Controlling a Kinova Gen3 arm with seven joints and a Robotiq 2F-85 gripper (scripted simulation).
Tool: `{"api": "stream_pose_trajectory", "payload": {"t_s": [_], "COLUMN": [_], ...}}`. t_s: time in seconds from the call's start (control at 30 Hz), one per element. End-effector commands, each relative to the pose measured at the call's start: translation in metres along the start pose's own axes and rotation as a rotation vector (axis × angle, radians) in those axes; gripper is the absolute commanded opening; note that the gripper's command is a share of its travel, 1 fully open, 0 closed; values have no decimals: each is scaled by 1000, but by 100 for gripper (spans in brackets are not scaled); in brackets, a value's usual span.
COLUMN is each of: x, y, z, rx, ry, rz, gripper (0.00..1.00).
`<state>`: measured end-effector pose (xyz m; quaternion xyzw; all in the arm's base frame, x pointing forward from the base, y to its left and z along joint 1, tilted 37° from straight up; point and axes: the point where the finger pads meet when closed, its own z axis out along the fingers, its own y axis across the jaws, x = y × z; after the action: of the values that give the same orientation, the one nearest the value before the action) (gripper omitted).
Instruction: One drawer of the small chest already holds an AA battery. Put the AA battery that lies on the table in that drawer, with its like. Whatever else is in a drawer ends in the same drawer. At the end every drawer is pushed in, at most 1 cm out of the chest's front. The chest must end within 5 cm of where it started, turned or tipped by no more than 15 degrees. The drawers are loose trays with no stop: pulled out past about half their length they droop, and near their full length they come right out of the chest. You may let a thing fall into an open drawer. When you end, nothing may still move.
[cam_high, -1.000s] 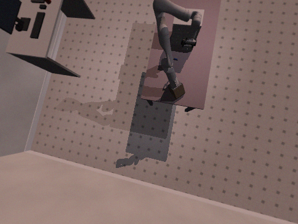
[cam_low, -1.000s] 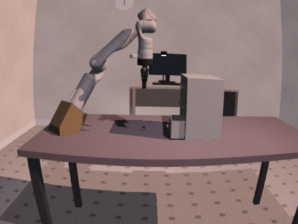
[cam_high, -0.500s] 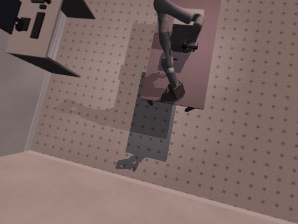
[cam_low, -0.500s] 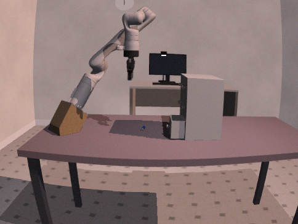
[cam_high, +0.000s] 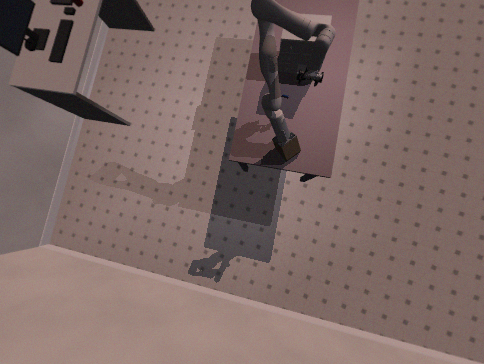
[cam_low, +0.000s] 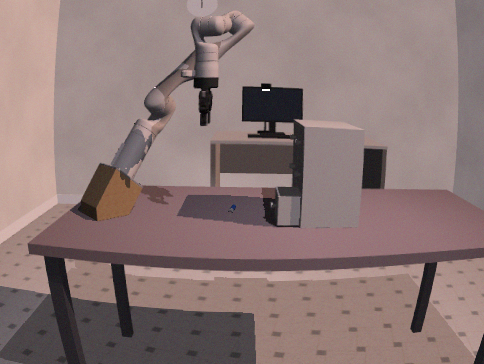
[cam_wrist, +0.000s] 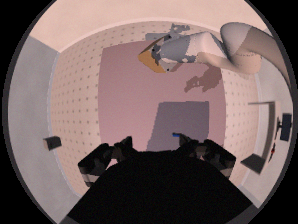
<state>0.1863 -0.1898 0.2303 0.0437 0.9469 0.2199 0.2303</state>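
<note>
Exterior shows the chest's (cam_low: 330, 175) bottom drawer (cam_low: 288, 207) out; wrist shows the gripper (cam_low: 204, 120) (cam_wrist: 155, 140) spread, chest unseen

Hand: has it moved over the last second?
Yes. In the exterior view the hand has moved left, farther from the chest, and slightly up.
</note>
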Motion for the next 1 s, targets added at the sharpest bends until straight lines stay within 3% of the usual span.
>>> {"api": "stream_pose_trajectory", "payload": {"t_s": [0.0,0.3,0.37,0.83,0.97], "x": [0,-16,-16,-56,-60], "y": [0,0,0,0,-1], "z": [1,21,21,71,76], "rx": [0,0,0,0,1], "ry": [-8,-128,-128,-431,-467], "rz": [2,2,2,2,2], "gripper": [100,100,100,100,100]}}
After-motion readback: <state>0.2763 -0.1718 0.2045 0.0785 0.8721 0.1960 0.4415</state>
